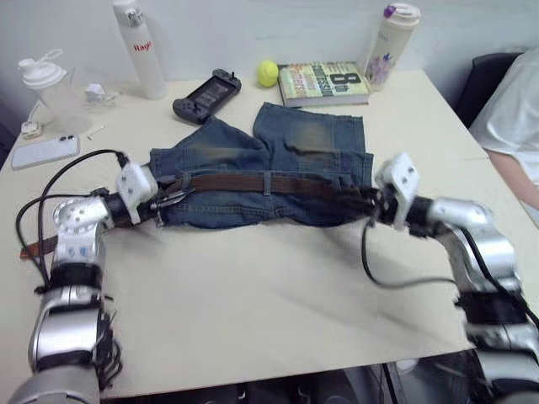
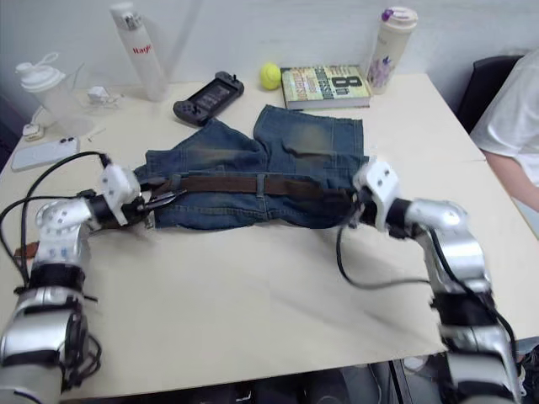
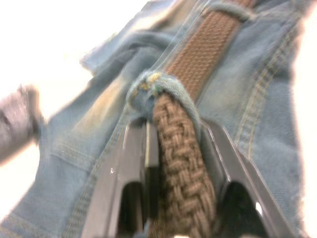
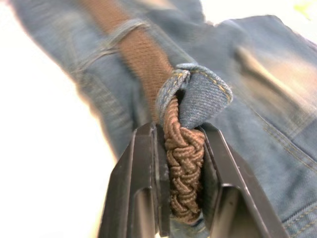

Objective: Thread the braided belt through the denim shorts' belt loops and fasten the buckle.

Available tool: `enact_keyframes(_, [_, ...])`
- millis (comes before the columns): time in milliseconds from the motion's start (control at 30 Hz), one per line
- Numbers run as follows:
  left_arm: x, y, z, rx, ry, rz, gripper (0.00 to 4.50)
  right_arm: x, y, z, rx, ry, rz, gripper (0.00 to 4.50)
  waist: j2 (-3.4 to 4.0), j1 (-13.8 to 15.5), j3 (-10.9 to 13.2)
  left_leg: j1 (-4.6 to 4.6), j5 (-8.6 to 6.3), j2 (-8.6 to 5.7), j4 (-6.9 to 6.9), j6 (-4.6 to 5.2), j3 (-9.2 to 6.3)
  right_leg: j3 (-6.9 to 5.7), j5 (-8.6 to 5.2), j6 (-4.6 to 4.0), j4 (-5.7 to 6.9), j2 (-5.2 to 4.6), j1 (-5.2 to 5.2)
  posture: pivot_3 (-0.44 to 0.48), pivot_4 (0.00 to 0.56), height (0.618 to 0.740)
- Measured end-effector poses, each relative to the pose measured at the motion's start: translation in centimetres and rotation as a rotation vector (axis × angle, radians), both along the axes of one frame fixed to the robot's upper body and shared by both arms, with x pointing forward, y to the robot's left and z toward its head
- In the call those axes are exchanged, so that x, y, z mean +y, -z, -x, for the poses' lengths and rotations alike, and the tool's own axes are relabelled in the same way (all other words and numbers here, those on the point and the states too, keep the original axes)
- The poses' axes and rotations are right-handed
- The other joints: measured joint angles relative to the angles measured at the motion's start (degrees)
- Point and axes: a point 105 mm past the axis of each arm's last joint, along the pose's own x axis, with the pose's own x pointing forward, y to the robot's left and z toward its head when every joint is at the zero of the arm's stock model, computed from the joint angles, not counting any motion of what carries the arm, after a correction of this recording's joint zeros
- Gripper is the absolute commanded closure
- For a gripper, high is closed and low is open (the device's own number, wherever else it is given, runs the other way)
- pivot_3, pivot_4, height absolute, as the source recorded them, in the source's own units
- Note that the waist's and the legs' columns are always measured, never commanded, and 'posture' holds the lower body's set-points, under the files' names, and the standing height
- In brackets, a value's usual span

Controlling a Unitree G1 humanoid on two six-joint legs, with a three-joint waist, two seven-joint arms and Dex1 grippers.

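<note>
Pinching the braided belt [image 1: 269, 183] at both ends of the denim shorts [image 1: 278, 164] mid-frame, our left gripper [image 3: 171, 163] and right gripper [image 4: 181, 163] are mid-threading; we judge the shorts must next be turned over.

Two black flat fingers [image 4: 143, 183] of the right gripper [image 4: 184, 183] pinch a brown braided belt [image 4: 183, 163] between them. Just beyond the fingertips the strap passes under a folded blue denim belt loop [image 4: 198, 91], then runs on across the faded blue denim shorts [image 4: 277, 134].
</note>
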Motion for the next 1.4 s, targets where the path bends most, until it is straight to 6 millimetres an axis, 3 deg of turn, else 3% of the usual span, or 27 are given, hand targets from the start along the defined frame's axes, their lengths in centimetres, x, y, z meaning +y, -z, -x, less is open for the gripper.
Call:
enact_keyframes(100, [1.4,2.4,3.4,-0.061,0.036,-0.157,3.27,-1.6,3.3,2.8,-0.034,-0.068,0.235,4.08,0.0,0.0,0.0,0.08,0.08,-0.01,0.09,0.06,0.2,-0.05,0.03,0.05,-0.32,-0.02,0.12,0.0,0.15,0.74])
enact_keyframes(167, [2.3,3.5,4.6,-0.056,0.054,-0.234,3.27,-1.8,4.3,3.5,-0.053,-0.116,0.313,4.08,0.02,0.1,0.0,0.34,0.07,-0.01,0.12,0.08,0.33,-0.04,0.1,0.08,-0.27,-0.15,0.22,0.0,0.15,0.74])
enact_keyframes(300, [5.0,6.3,5.7,0.077,0.022,-0.335,3.27,-1.8,4.7,3.6,-0.069,-0.16,0.391,4.08,0.07,0.5,0.0,0.77,-0.14,0.01,0.03,0.15,0.27,0.06,0.15,0.07,-0.37,-0.51,0.63,0.0,0.15,0.74])
enact_keyframes(400, [5.5,6.0,5.2,0.092,0.002,-0.338,3.27,-2.3,4.9,3.3,-0.055,-0.158,0.424,4.08,0.09,1.3,0.0,0.77,-0.18,-0.01,0.03,0.19,0.26,-0.03,0.15,0.07,-0.41,-0.59,0.69,0.0,0.15,0.74])
enact_keyframes(467, [5.3,5.9,4.7,0.101,0.005,-0.336,3.27,-2.3,4.8,3.2,-0.05,-0.17,0.447,3.04,0.1,1.5,0.0,0.78,-0.17,-0.01,0.08,0.21,0.25,-0.11,0.15,0.07,-0.37,-0.58,0.8,0.0,0.15,0.74])
enact_keyframes(500, [5.2,5.9,4.6,0.112,0.005,-0.33,3.01,-2.4,4.8,3.3,-0.036,-0.17,0.45,2.75,0.1,1.5,0.0,0.78,-0.16,-0.01,0.11,0.22,0.22,-0.14,0.15,0.08,-0.38,-0.58,0.86,0.0,0.15,0.74])
enact_keyframes(633, [5.0,5.4,4.3,0.165,-0.005,-0.265,1.53,-2.8,5.4,4.0,0.058,-0.175,0.446,0.66,0.1,1.5,0.0,0.79,-0.18,-0.02,0.14,0.26,0.19,-0.14,0.16,0.09,-0.38,-0.6,0.91,0.0,0.15,0.74])
enact_keyframes(700, [4.8,5.3,4.5,0.247,0.011,-0.218,0.68,-2.9,5.3,4.6,0.072,-0.193,0.454,0.0,0.12,1.4,0.0,0.76,-0.18,-0.01,0.14,0.27,0.19,-0.13,0.16,0.09,-0.37,-0.58,0.9,0.0,0.15,0.74])
enact_keyframes(767, [4.8,5.2,5.0,0.344,0.023,-0.185,0.06,-3.2,5.0,5.1,0.086,-0.206,0.466,0.0,0.14,1.4,0.1,0.78,-0.19,-0.01,0.14,0.27,0.19,-0.13,0.16,0.1,-0.4,-0.56,0.93,0.0,0.15,0.74])
enact_keyframes(867, [5.9,4.9,7.0,0.705,0.031,-0.153,0.06,-3.8,2.0,4.4,0.104,-0.139,0.374,0.0,0.16,0.8,0.2,0.76,-0.18,0.05,0.14,0.26,0.21,-0.06,0.16,0.1,-0.42,-0.46,0.91,0.0,0.15,0.74])
enact_keyframes(967, [6.1,2.7,7.4,0.884,0.036,-0.047,0.06,-3.4,-1.8,3.6,0.096,-0.098,0.227,0.0,0.31,0.8,0.3,0.77,-0.19,0.09,0.12,0.25,0.15,-0.05,0.16,0.09,-0.68,-0.45,0.9,0.0,0.15,0.74])
enact_keyframes(1133, [5.7,-0.7,5.4,0.881,0.0,0.138,0.06,-0.5,-5.4,3.1,0.15,-0.097,-0.058,0.0,0.38,1.2,0.3,0.65,-0.17,0.07,0.04,0.2,0.07,-0.03,0.16,0.09,-0.71,-0.47,0.82,0.0,0.15,0.74])
enact_keyframes(1300, [8.2,-3.0,2.0,0.738,-0.202,0.424,0.06,2.9,-5.4,1.2,0.162,-0.004,-0.244,0.0,0.38,1.3,0.3,0.59,-0.16,0.05,0.05,0.19,0.11,-0.03,0.16,0.1,-0.47,-0.45,0.74,0.0,0.15,0.74])
enact_keyframes(1400, [9.8,-3.2,1.1,0.665,-0.323,0.552,0.06,5.3,-4.6,1.7,0.214,-0.009,-0.313,0.0,0.34,1.2,0.3,0.16,-0.14,0.04,0.13,0.19,0.18,0.01,0.17,0.11,-0.25,-0.43,0.22,0.0,0.15,0.74])
